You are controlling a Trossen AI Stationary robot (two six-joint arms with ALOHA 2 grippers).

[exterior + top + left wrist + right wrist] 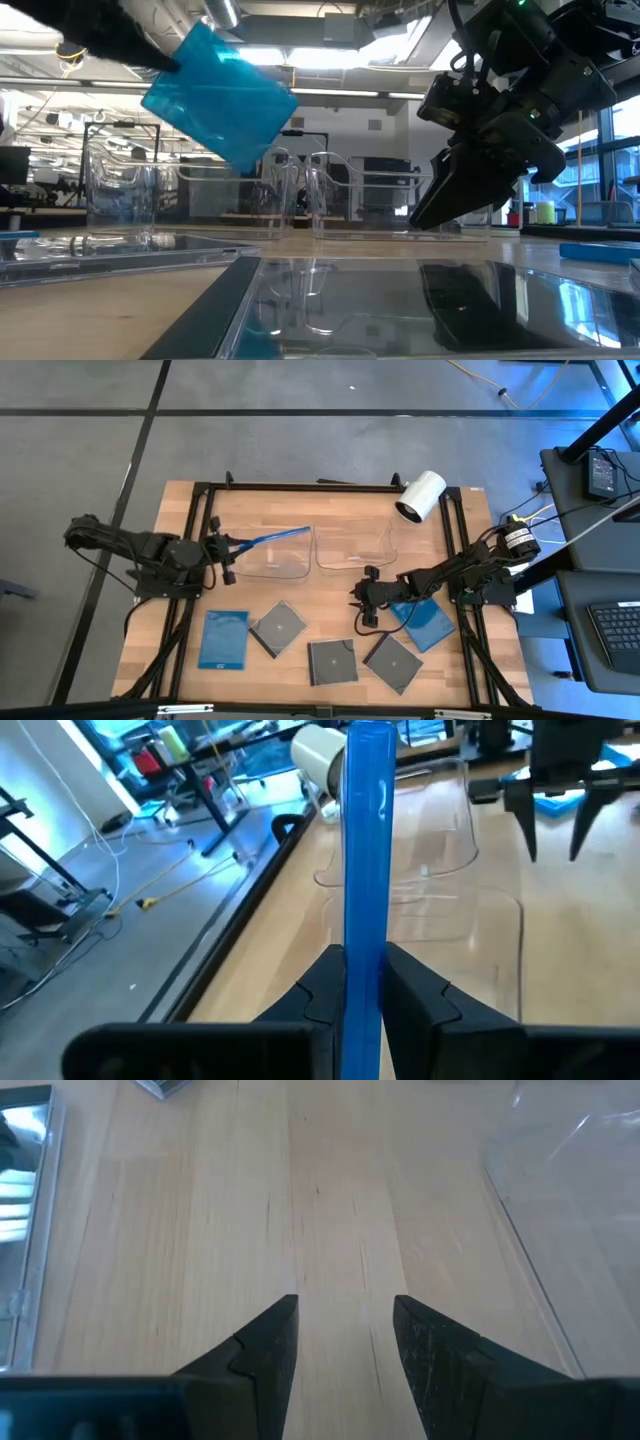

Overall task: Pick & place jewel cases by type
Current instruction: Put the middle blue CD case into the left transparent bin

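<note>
The left gripper (228,546) clamps a blue jewel case (275,537) edge-on over the left clear tray (268,564). The right gripper (362,603) hangs part-open and empty above bare table (340,620).

— Where is the left arm?
— Stretched in from the table's left edge, its left gripper (228,547) raised off the table, fingers (420,995) clamped edge-on upon a blue jewel case (366,860) (thin side toward the wrist camera).
— And the right arm?
— Reaching in from the right edge toward the table's middle, wrist bent down; the right gripper (364,605) hangs low over bare wood, jaws parted, holding nothing.
</note>
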